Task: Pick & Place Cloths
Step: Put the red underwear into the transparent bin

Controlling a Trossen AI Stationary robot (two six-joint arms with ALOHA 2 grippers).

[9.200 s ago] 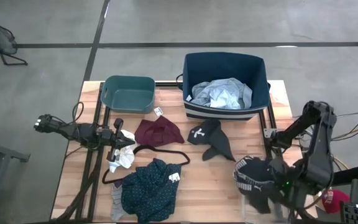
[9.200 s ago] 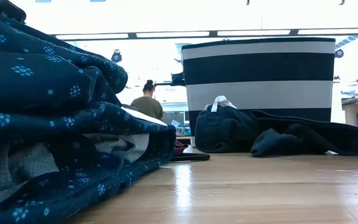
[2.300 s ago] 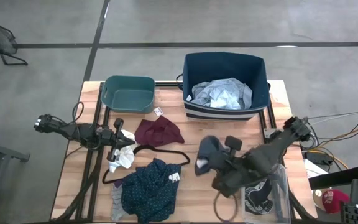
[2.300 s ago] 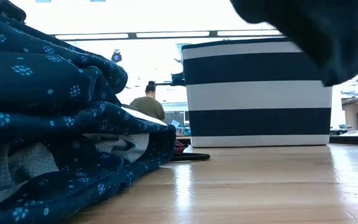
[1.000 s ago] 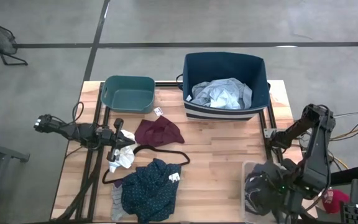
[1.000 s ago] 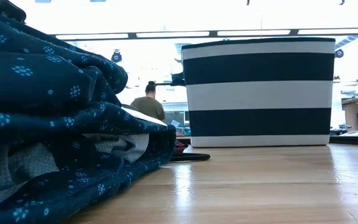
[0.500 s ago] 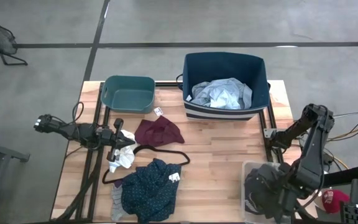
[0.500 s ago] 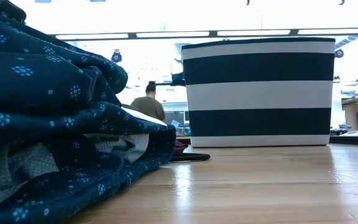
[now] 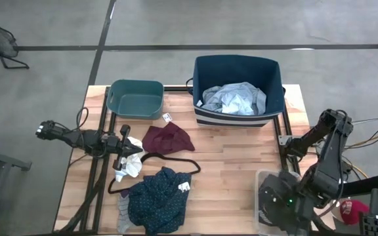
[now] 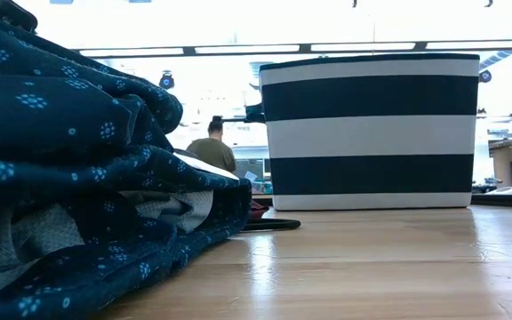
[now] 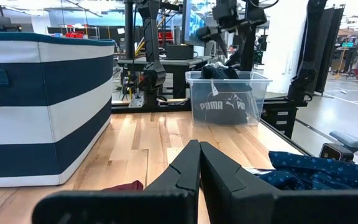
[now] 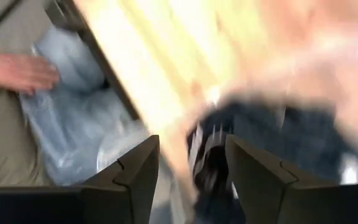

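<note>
count first: 3 containers on the surface (image 9: 235, 157) — 1 striped navy bin (image 9: 237, 90), 1 small teal tub (image 9: 135, 98), 1 clear box (image 9: 266, 187) at the right front corner. cloths: 1 pale shirt (image 9: 233, 98) lying in the bin, 1 maroon piece (image 9: 167, 138) out on the wood near the middle, 1 navy top (image 9: 157, 198) crumpled at the front left, white socks (image 9: 131, 157) bunched by the left arm (cant tell how many), & black pieces (image 11: 219, 73) piled in the clear box, cant count those either. 1 hanger (image 9: 169, 160) between the maroon piece & the navy top.

right gripper (image 12: 188, 177) sits over the clear box w/ its fingers (image 12: 135, 171) spread apart, nothing pinched between them, dark cloth right below. left gripper (image 11: 199, 163) is well above the surface at the left side next to the socks, fingers clenched together & holding nothing. a person's hand (image 12: 23, 71) shows in the right wrist view, off the surface. another person (image 10: 210, 147) sits far back in the room.
</note>
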